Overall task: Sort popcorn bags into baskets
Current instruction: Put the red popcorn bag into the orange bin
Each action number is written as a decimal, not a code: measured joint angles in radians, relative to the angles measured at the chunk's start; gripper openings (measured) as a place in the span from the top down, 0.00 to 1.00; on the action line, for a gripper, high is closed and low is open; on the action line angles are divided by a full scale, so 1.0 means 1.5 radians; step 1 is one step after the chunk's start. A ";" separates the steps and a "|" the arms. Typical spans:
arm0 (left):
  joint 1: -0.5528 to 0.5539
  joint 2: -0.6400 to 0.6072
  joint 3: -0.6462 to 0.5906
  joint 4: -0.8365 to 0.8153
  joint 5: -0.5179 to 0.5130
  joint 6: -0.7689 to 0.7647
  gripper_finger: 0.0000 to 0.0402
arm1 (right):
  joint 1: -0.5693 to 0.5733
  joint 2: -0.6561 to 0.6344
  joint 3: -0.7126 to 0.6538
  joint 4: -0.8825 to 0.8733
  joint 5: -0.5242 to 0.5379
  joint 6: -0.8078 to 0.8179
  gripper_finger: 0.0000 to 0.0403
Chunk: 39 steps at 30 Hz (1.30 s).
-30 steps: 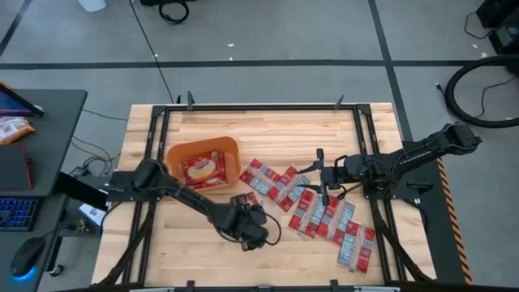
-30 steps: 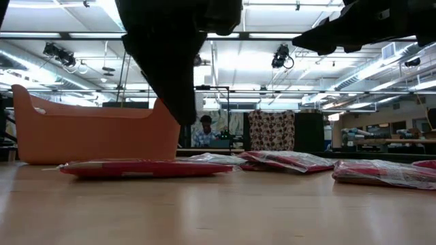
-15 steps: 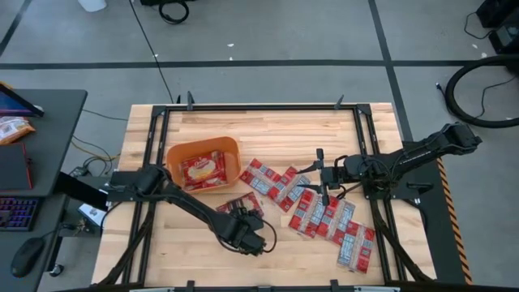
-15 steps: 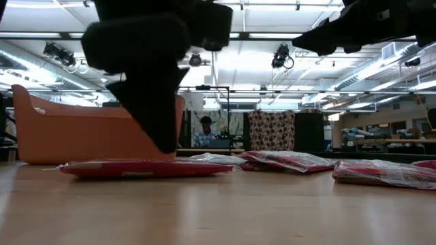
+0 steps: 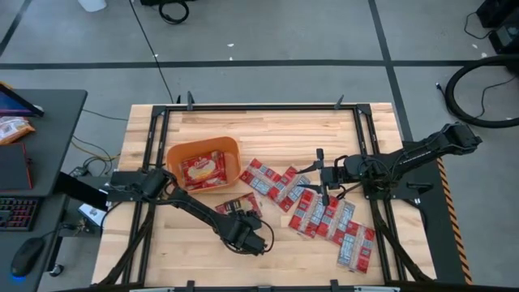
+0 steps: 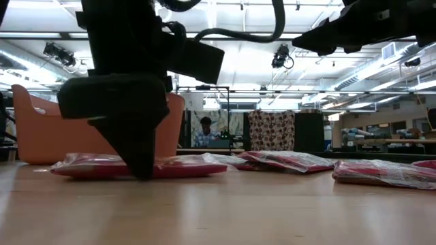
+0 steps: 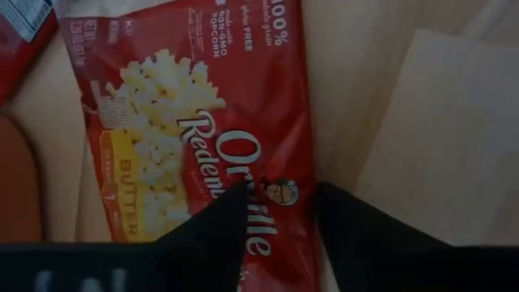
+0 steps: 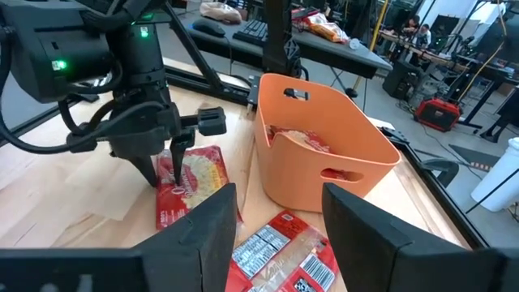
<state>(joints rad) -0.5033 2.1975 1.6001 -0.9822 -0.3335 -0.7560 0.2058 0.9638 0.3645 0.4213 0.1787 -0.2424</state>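
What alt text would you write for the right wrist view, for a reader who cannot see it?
The left gripper presses its fingers down onto the end of a red popcorn bag lying flat on the wooden table. Beside it stands an orange tub with a bag inside, and more popcorn bags lie nearer the camera.

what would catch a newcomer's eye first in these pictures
The left gripper is down on a lone red popcorn bag near the table's front, its fingers straddling the bag's edge. Just behind sits the orange tub with a bag inside, and a spread of popcorn bags lies below the waiting right gripper.
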 joint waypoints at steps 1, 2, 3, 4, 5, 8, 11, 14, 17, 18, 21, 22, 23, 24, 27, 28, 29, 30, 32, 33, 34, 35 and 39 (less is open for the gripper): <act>0.000 0.000 0.000 -0.001 0.002 -0.003 0.69 | 0.000 0.000 0.000 0.000 0.000 0.000 0.54; 0.000 -0.001 0.001 -0.003 0.005 -0.010 0.73 | 0.000 0.000 0.000 0.001 0.000 0.000 0.54; 0.000 -0.001 0.003 -0.007 0.007 -0.015 0.77 | 0.000 0.000 0.000 0.001 0.000 0.000 0.54; 0.000 -0.001 0.006 -0.013 0.010 -0.016 0.80 | 0.000 0.000 0.000 0.001 0.000 0.000 0.54; 0.000 -0.001 0.011 -0.023 0.015 -0.017 0.84 | 0.000 0.000 0.000 0.001 0.000 0.000 0.54; 0.002 0.003 0.040 -0.061 0.033 -0.001 0.94 | 0.000 0.000 0.000 0.001 0.000 0.000 0.54; 0.009 -0.004 0.074 -0.092 0.063 0.034 0.98 | 0.000 0.000 0.000 0.001 0.000 0.000 0.54; 0.019 -0.029 0.102 -0.122 0.088 0.058 0.97 | 0.000 0.000 0.000 0.002 0.000 0.000 0.54; 0.032 -0.051 0.130 -0.190 0.105 0.061 0.97 | 0.000 0.000 0.000 0.002 0.000 0.000 0.54; 0.036 -0.061 0.137 -0.213 0.114 0.061 0.98 | 0.000 0.000 0.000 0.002 0.000 0.000 0.54; 0.047 -0.094 0.166 -0.287 0.130 0.053 0.98 | 0.000 0.000 0.000 0.002 0.000 0.000 0.54; 0.048 -0.106 0.176 -0.305 0.128 0.045 0.98 | 0.000 0.000 0.000 0.002 0.000 0.000 0.54; 0.050 -0.119 0.182 -0.323 0.121 0.039 0.98 | 0.000 0.000 0.000 0.002 0.000 0.000 0.54; 0.051 -0.130 0.188 -0.338 0.112 0.034 0.98 | 0.000 0.000 0.000 0.002 0.000 0.000 0.54; 0.053 -0.168 0.195 -0.367 0.070 0.017 0.98 | 0.000 0.000 0.000 0.002 0.000 0.000 0.54; 0.053 -0.181 0.196 -0.378 0.050 0.011 0.98 | 0.000 0.000 0.000 0.002 0.000 0.000 0.54; 0.053 -0.192 0.196 -0.393 0.027 0.005 0.98 | 0.000 0.000 0.000 0.002 0.000 0.000 0.54; 0.053 -0.203 0.192 -0.398 0.001 0.005 0.98 | 0.000 0.000 0.000 0.002 0.000 0.000 0.54; 0.053 -0.228 0.175 -0.392 -0.054 0.006 0.98 | 0.000 0.000 0.000 0.002 0.000 0.000 0.54; 0.054 -0.237 0.168 -0.392 -0.080 0.005 0.98 | 0.000 0.000 0.000 0.002 -0.001 0.000 0.54; 0.055 -0.246 0.158 -0.393 -0.100 0.007 0.98 | 0.000 0.000 0.000 0.002 -0.004 0.000 0.54; 0.057 -0.252 0.147 -0.393 -0.115 0.014 0.98 | 0.000 0.000 0.000 0.002 -0.008 0.001 0.54; 0.068 -0.273 0.086 -0.392 -0.142 0.024 0.98 | 0.000 0.000 0.000 0.002 -0.014 0.002 0.54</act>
<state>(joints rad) -0.4010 1.7887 1.7288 -1.5697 -0.5460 -0.7202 0.2062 0.9634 0.3645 0.4238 0.1581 -0.2394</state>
